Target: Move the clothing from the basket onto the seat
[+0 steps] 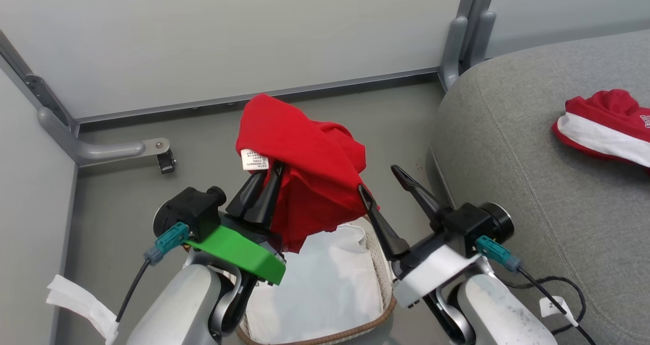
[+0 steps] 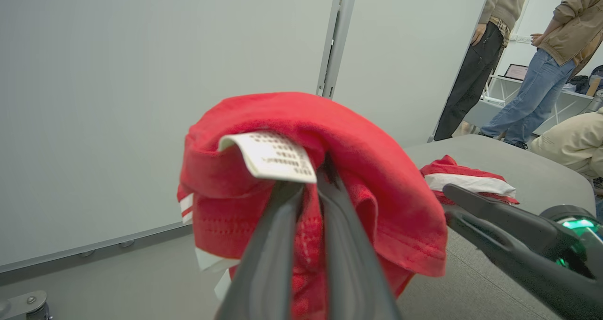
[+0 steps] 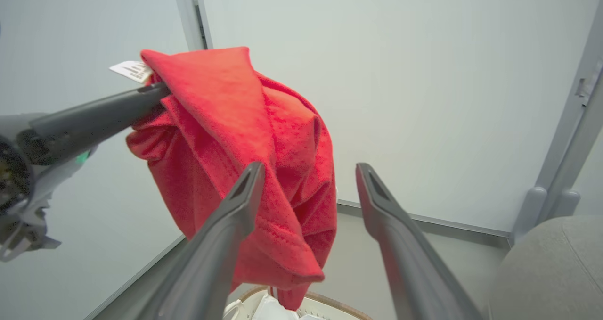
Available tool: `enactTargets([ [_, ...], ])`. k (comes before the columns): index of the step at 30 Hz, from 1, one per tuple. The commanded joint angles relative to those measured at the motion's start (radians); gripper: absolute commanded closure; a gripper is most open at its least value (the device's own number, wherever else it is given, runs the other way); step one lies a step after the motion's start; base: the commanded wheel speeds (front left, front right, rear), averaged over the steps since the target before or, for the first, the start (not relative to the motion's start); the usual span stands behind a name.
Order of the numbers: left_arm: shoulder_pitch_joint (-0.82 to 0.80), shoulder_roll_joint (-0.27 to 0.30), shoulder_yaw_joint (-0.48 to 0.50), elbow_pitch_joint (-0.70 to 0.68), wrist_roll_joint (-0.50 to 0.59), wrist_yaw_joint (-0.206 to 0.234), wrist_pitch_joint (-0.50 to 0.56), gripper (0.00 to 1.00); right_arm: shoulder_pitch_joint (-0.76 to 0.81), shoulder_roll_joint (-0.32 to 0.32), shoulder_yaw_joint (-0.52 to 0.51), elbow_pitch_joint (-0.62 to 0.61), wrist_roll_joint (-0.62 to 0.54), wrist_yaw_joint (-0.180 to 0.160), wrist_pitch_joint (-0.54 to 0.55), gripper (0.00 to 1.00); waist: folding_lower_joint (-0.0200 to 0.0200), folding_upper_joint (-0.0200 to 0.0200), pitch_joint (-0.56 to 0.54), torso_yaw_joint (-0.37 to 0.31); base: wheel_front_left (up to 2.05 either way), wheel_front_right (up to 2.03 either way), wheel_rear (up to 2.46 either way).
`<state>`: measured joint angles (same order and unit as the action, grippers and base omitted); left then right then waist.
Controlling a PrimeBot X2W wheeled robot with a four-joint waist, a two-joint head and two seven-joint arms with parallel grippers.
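L claw (image 1: pixel 271 171) pinching mostly red garment (image 1: pixel 304 167), held up above basket (image 1: pixel 390 304); R claw (image 1: pixel 378 178) spread wide just beside it, empty. Red/white garment (image 1: pixel 604 126) lies on seat (image 1: pixel 533 182), well apart

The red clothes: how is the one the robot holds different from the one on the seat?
The held red garment hangs bunched from the shut left gripper above the basket; the red-and-white garment lies on the seat. The held one looks nearly all red; the other has a broad white band. Both are bright red.
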<state>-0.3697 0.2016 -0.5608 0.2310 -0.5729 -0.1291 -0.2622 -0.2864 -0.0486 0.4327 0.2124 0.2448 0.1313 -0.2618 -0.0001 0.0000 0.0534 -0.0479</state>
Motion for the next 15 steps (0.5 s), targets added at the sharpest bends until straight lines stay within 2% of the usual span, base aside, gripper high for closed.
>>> enactTargets([
  [1,0.003,-0.001,0.000,0.000,-0.009,-0.003,-0.004,1.00,-0.022,-0.004,0.020,-0.015,-0.006,-0.001,-0.005,0.00,0.0001,0.0000,0.004,0.001,0.00,0.00,0.00],
  [7,-0.006,-0.004,-0.011,0.002,-0.014,-0.003,-0.004,1.00,-0.098,-0.005,0.115,-0.018,-0.020,-0.001,-0.005,0.00,0.0001,0.0000,0.014,0.007,0.00,0.00,0.00],
  [15,-0.023,-0.010,-0.059,-0.007,-0.027,-0.003,-0.004,1.00,-0.226,-0.004,0.187,0.186,-0.035,-0.001,-0.004,0.00,0.0001,0.0000,0.027,0.040,0.00,0.00,0.00],
])
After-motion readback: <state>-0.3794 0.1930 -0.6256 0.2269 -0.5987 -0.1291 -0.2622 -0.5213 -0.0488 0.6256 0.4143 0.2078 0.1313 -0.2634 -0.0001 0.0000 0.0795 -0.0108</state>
